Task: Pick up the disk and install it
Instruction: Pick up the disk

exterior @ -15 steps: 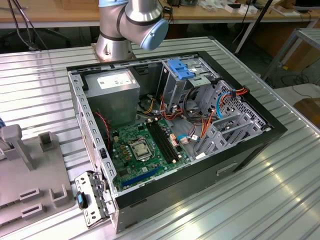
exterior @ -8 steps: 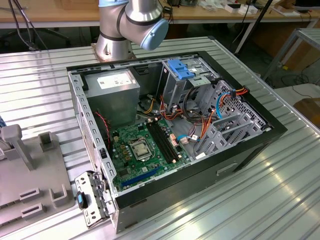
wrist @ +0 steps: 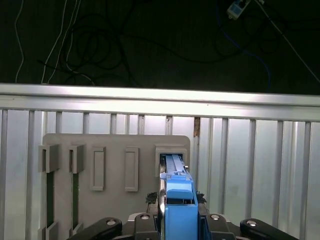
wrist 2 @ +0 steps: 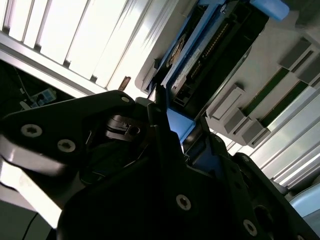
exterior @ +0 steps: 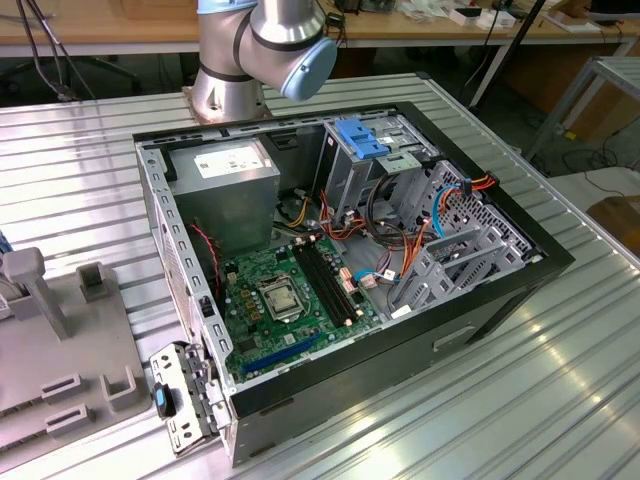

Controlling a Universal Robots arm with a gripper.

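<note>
Disk: flat dark grey metal disk in bright blue plastic rails (wrist: 178,192), standing on edge in a slot of the grey plastic holder (wrist: 115,150).
Gripper: black gripper (wrist: 179,215) clenched on the disk's blue end.
Handling: likely stiff, weighty and shock-sensitive; best held by the rails.

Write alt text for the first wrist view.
The gripper is at the blue-railed disk, which stands on edge in a slot at one end of a grey holder. The holder lies on a ribbed metal table; beyond it, cables trail over a dark floor.
</note>
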